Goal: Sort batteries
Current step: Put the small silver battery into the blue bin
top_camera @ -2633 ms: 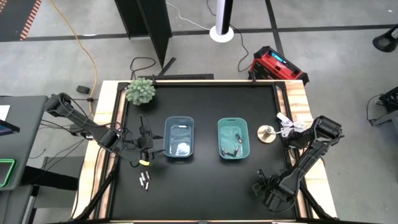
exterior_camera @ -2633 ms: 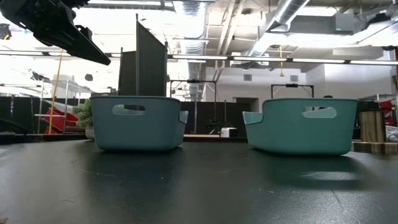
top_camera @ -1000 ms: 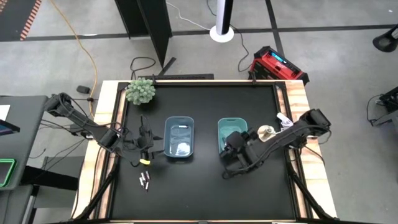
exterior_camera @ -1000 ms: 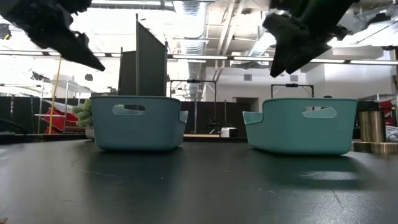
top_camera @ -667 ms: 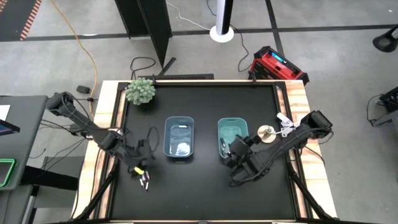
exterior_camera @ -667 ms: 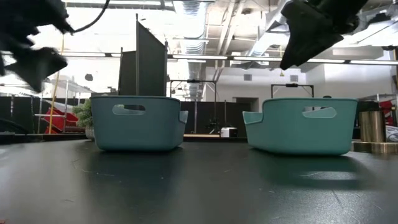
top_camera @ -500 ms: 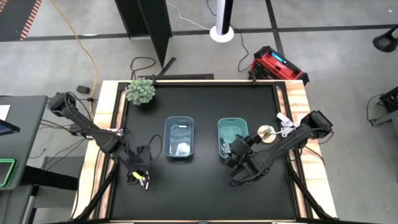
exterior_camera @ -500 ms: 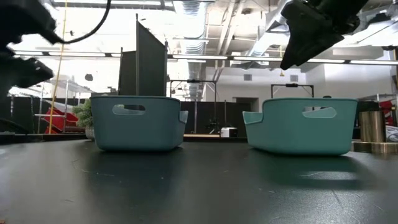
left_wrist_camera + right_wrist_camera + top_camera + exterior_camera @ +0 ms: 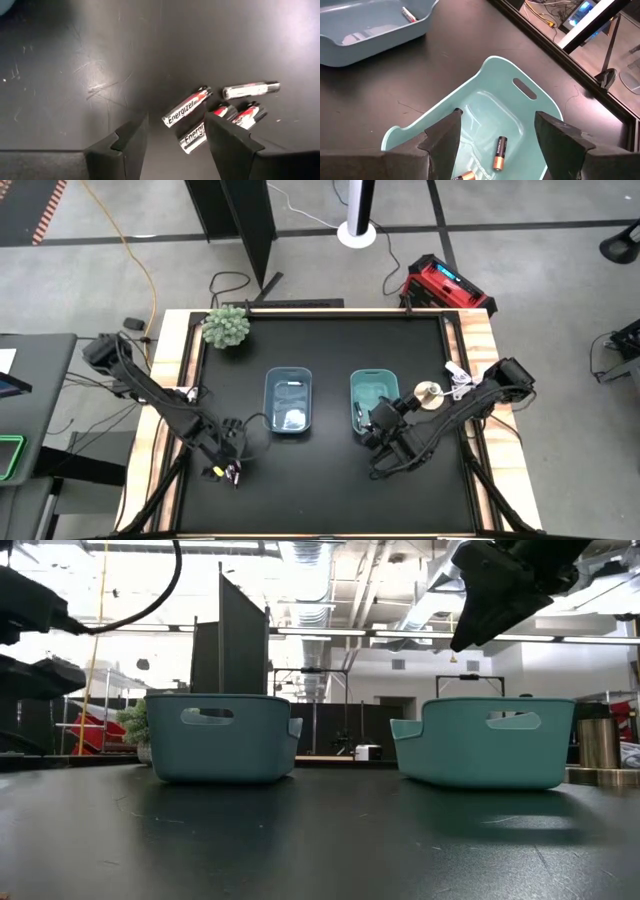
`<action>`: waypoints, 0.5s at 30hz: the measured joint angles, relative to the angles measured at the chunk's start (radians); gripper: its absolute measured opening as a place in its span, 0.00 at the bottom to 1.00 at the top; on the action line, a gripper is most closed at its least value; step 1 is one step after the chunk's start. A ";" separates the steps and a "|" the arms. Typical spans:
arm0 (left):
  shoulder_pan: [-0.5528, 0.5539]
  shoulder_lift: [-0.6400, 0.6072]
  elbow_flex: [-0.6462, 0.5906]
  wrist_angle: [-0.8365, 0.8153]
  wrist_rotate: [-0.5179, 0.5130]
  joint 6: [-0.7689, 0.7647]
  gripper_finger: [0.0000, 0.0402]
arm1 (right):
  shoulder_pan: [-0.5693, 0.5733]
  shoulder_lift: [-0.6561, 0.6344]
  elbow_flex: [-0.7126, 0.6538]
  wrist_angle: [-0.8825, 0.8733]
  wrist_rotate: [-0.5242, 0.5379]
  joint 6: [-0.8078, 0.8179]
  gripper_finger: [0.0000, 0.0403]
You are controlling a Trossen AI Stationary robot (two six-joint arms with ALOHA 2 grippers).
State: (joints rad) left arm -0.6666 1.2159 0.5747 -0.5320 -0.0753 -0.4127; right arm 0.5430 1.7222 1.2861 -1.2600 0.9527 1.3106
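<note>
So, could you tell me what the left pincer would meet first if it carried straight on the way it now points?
Most likely the loose batteries on the black table. The left pincer is open, and the nearest battery lies just ahead between its fingers, though depth is hard to judge.

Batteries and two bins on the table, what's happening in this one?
A two-arm robot is sorting batteries. The left tool is open and poised over four loose silver batteries lying on the black table near its left front. The right tool is open above the teal bin, where copper-ended batteries lie. The blue bin beside it holds at least one silver battery.
</note>
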 joint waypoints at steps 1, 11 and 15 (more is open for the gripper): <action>0.000 0.011 0.000 0.000 -0.002 0.006 0.47 | 0.000 0.000 0.000 0.000 0.000 0.000 0.67; 0.000 0.099 0.000 0.033 -0.021 0.034 0.47 | 0.000 0.000 0.000 0.000 0.000 0.000 0.67; 0.000 0.123 0.004 0.037 -0.033 0.034 0.46 | 0.000 0.000 0.000 0.000 0.000 0.000 0.67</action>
State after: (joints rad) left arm -0.6666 1.3393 0.5791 -0.4945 -0.1084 -0.3790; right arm 0.5430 1.7219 1.2861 -1.2598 0.9527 1.3106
